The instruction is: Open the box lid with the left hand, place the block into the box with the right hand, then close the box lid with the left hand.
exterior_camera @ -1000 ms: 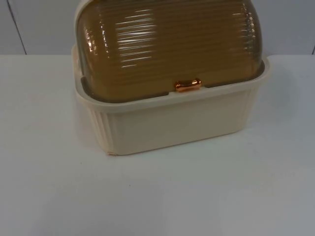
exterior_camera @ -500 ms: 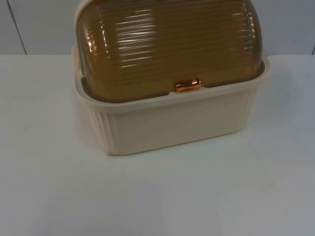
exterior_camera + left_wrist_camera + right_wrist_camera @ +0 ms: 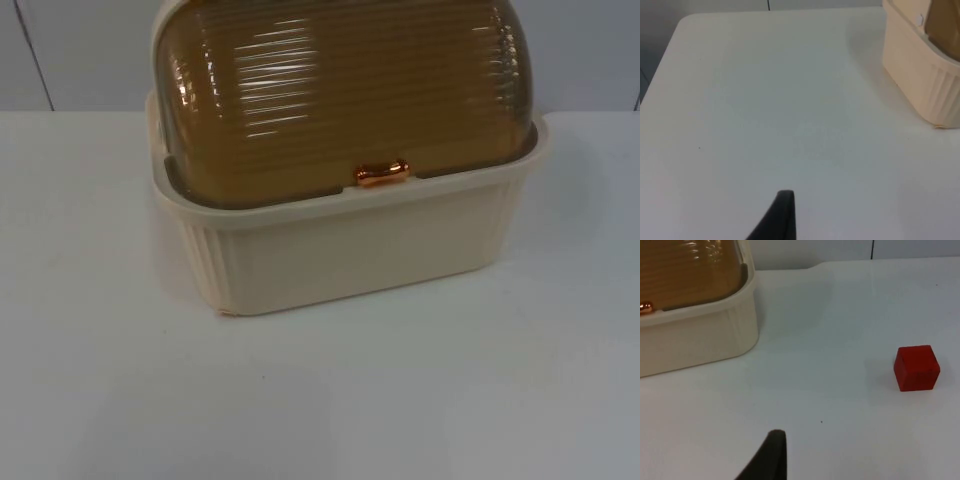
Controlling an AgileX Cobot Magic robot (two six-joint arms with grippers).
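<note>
A cream box [image 3: 350, 250] stands at the back middle of the white table, its amber ribbed dome lid [image 3: 340, 90] down over it. A small copper handle [image 3: 382, 174] sits at the lid's front edge. The right wrist view takes in the box's corner [image 3: 700, 335] and a red block [image 3: 916, 367] lying alone on the table, well apart from the box. One black fingertip [image 3: 771, 455] of my right gripper hangs above bare table. One black fingertip [image 3: 782, 215] of my left gripper is also over bare table, with the box's end [image 3: 920, 75] some way beyond it.
The grey partition wall [image 3: 80, 50] runs behind the box. White table [image 3: 320, 400] spreads in front of the box and on both its sides. The table's rounded corner [image 3: 685, 20] lies near the left arm.
</note>
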